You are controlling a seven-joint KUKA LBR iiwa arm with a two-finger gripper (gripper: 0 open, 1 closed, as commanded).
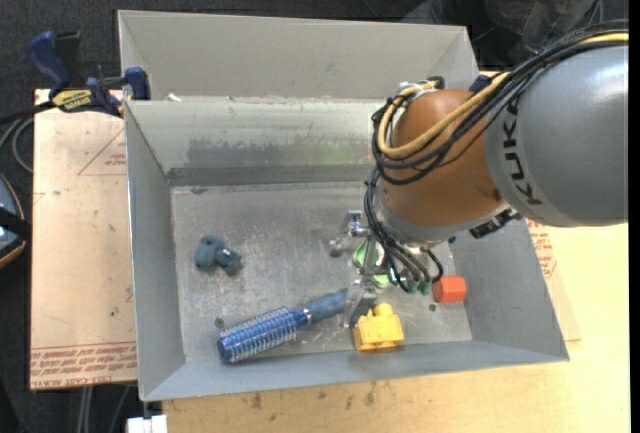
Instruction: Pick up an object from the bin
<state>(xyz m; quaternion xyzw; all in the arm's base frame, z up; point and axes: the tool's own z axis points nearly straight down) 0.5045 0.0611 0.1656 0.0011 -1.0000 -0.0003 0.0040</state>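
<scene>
While the gripper (360, 299) hangs low at 4 o'clock on the bin (150, 241) floor, it is over the handle end of a blue brush (272, 329).

You can read "KUK" in black on the grey arm (570, 141), beside its orange cover (440, 161). The brush lies flat at 7 o'clock, near the front wall, with its dark-blue bristled head toward 8 and its paler handle running toward 3. A yellow block (378, 331) sits just beside the handle end at 5, and an orange cube (450, 289) is at 3, near the right wall. A blue-grey piece (217, 254) lies alone at 9. You have open floor from the middle up to 12. Whether the gripper is spread or pressed together, you cannot tell.
</scene>
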